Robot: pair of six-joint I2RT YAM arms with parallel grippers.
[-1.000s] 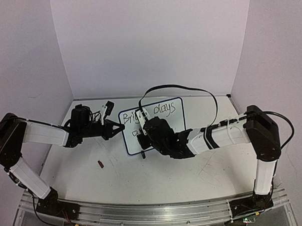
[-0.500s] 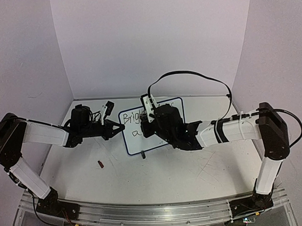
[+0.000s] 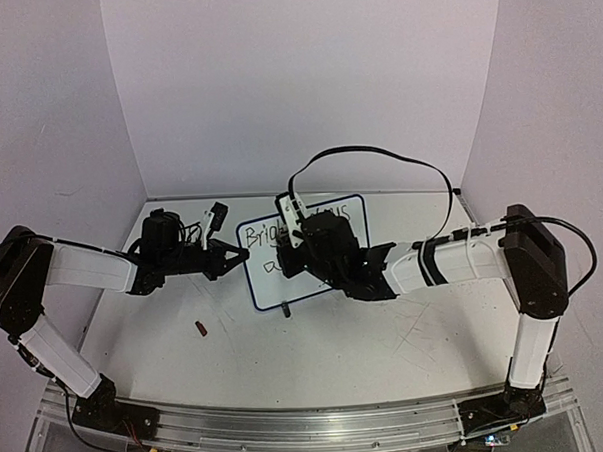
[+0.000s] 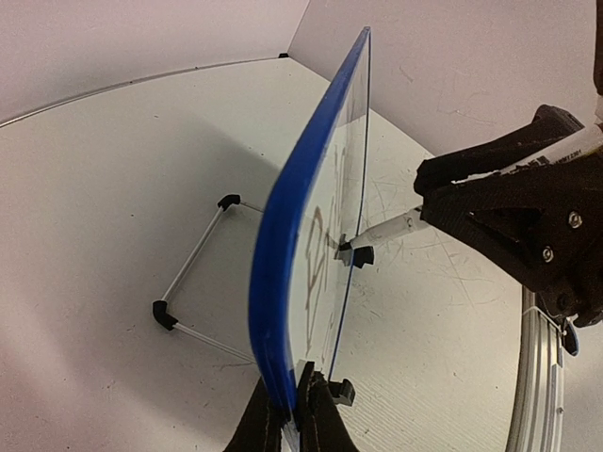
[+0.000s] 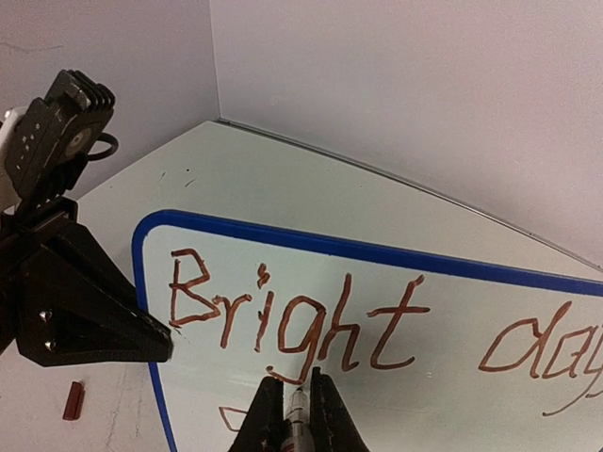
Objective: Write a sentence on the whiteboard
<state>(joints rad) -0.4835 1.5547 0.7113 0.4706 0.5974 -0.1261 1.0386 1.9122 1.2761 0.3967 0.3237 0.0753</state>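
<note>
The whiteboard (image 3: 267, 290) stands tilted at mid-table, blue-rimmed. My left gripper (image 3: 239, 256) is shut on its left edge; in the left wrist view the fingers (image 4: 292, 403) pinch the blue rim (image 4: 303, 202). My right gripper (image 3: 295, 256) is shut on a marker (image 5: 299, 416), its tip against the board just under "Bright" (image 5: 283, 315). The sentence reads "Bright day…" on the top line, reddish-brown in the right wrist view. A lone "a" (image 3: 267, 269) starts the second line. The right arm hides part of the text from above. The marker (image 4: 394, 227) also shows in the left wrist view.
A small red marker cap (image 3: 200, 329) lies on the table left of the board's front, also in the right wrist view (image 5: 73, 400). The board's wire stand (image 4: 193, 273) with black feet spreads behind it. Walls close the table at back and sides.
My right gripper with the marker shifted slightly at the board's second line, next to the "a". The left gripper and board have not moved.
</note>
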